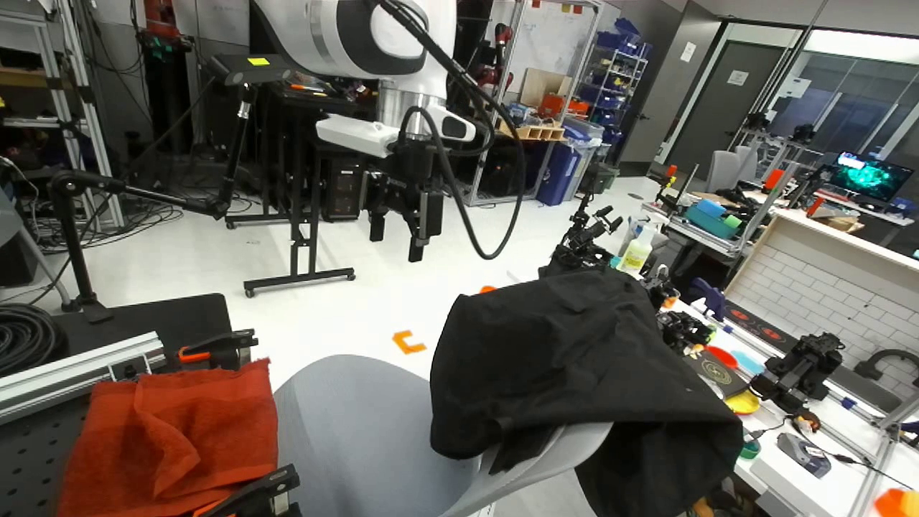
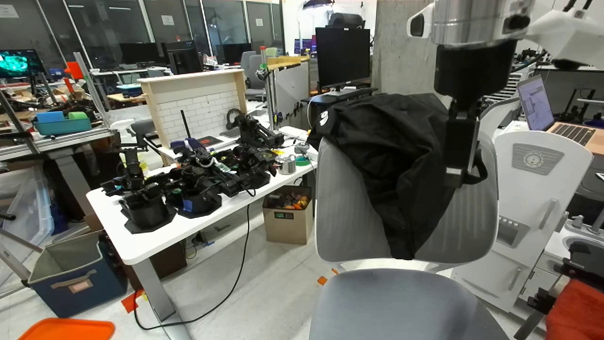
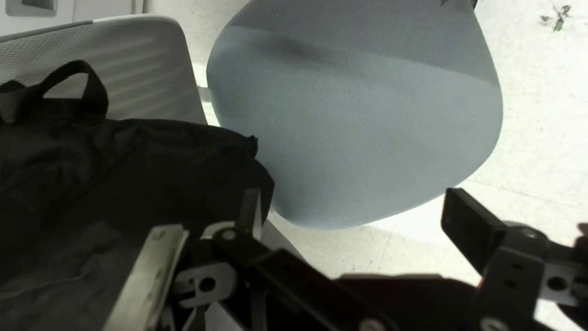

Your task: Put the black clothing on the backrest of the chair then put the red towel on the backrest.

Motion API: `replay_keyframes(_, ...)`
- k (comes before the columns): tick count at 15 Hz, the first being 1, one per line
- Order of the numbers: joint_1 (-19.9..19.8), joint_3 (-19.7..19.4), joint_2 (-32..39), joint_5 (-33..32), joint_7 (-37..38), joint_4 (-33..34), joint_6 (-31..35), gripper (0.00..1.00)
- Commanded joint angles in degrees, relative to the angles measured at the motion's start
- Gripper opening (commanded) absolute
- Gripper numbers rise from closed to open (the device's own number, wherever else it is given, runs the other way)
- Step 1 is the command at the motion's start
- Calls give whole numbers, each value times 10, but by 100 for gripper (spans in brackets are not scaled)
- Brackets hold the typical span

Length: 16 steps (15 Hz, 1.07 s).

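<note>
Exterior view: grey chair (image 1: pixel 373 438), black clothing (image 1: pixel 560 345) draped over its backrest (image 1: pixel 567 454).
The red towel (image 1: pixel 172 438) lies at the chair's nine o'clock; the end effector (image 1: pixel 396 240) hangs at the clothing's ten o'clock, jaws spread wide.

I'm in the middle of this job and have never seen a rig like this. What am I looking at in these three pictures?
The machine is a robot arm ending in a two-fingered gripper. Two pictures come from cameras standing outside it; the third is taken from the wrist, so the fingers poke in from the bottom edge. They stand wide apart, holding nothing: seat and floor show through the gap. The black clothing hangs over the backrest of the grey chair. The red towel lies in folds on a dark tabletop with small holes, beside the seat.
</note>
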Motion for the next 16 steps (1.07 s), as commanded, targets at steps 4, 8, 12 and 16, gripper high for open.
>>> replay_keyframes(4,48,62,-59,-25,114,-167,82,100)
replay_keyframes(8,72,95,-122,-23,169,-265,97,100)
replay_keyframes(12,66,111,-188,-15,176,-360,129,100)
replay_keyframes(16,30,104,-154,-48,166,-368,182,100)
